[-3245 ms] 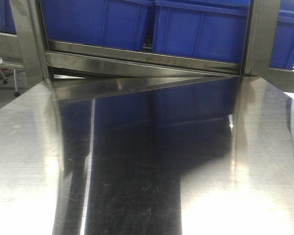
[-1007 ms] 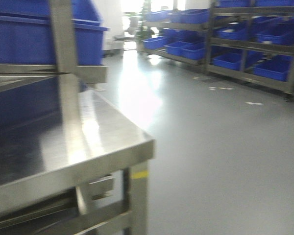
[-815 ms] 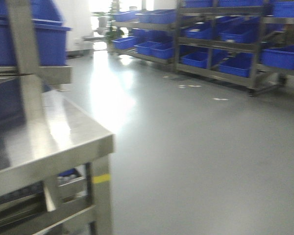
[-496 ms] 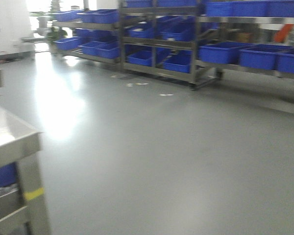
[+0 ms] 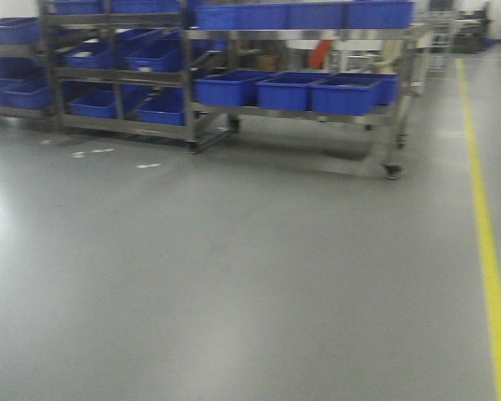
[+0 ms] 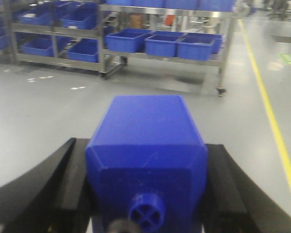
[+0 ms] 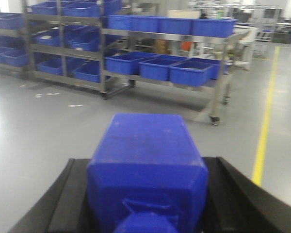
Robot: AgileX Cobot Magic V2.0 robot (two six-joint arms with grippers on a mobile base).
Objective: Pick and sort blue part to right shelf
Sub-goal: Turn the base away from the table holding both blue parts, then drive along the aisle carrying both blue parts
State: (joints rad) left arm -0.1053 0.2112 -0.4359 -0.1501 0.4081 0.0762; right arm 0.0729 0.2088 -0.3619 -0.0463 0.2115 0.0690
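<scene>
In the right wrist view the blue part, a deep-blue bottle-shaped block with a wide cap toward the camera, sits between the black fingers of my right gripper, which is shut on it. My left gripper is shut on a squatter blue block with a small round knob. Steel shelf racks with blue bins stand across the floor ahead. I cannot tell which of them is the right shelf. Neither gripper shows in the front view.
Grey floor stretches between me and the racks. A yellow line runs along the floor at the right. The nearest rack stands on casters. More racks with blue bins continue to the left.
The front view has swung right: the steel table slid out on the left, and the open floor, shelf racks and yellow line came into view.
</scene>
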